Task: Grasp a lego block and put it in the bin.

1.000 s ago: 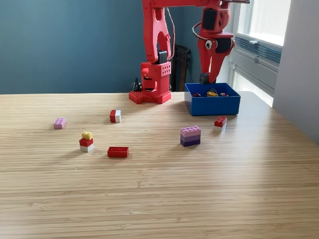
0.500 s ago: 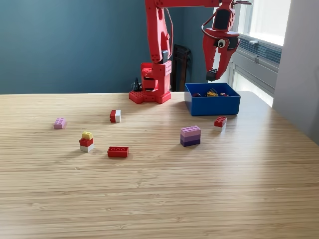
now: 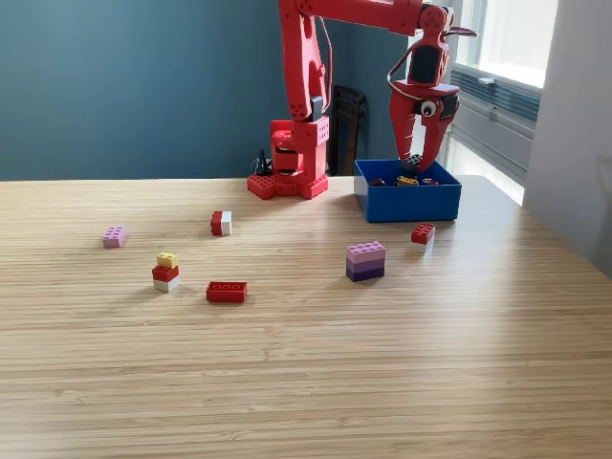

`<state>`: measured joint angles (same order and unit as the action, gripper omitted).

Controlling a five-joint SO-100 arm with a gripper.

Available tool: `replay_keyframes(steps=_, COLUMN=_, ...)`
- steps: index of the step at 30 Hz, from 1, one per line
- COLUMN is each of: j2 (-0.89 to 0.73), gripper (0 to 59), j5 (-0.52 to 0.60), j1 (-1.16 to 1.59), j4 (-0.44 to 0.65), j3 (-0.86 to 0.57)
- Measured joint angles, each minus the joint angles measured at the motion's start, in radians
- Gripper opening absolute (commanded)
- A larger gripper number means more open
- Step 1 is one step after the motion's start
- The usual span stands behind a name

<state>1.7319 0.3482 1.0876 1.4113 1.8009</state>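
From my seat, the gripper (image 3: 416,163) hung over the blue bin (image 3: 408,203) at the counter's (image 3: 306,363) far end, right of the arm's base; I could not tell whether its fingers were spread. A purple block (image 3: 365,260) sat nearer, a small red block (image 3: 423,233) just beside the bin.

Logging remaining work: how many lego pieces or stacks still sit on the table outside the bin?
6: pink block, red-white block, yellow-red-white stack, flat red brick, purple stack, small red block beside the bin.
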Motion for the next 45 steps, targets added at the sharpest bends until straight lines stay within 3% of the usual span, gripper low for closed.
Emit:
replay_keyframes(steps=2, j2=0.000, gripper=2.3, j5=-0.009, j1=0.000, j4=-0.012, j3=0.003)
replay_keyframes(steps=7, j2=0.000, gripper=19.7, j5=-0.044, j1=0.000, j4=-0.026, j3=0.029)
replay_keyframes(steps=11, j2=0.000, gripper=24.6, j5=-0.063, j1=0.000, j4=-0.026, j3=0.032)
replay_keyframes(steps=20, j2=0.000, gripper=25.8, j5=-0.041, j1=-0.029, j4=0.005, j3=0.006)
replay_keyframes(steps=27, j2=0.000, gripper=26.5, j5=0.002, j1=-0.239, j4=0.103, j3=-0.187)
replay_keyframes(steps=33, j2=0.000, gripper=25.9, j5=-0.031, j1=-0.425, j4=0.167, j3=-0.322)
replay_keyframes(steps=45, j2=0.000, gripper=24.1, j5=-0.054, j1=-0.583, j4=0.204, j3=-0.348)
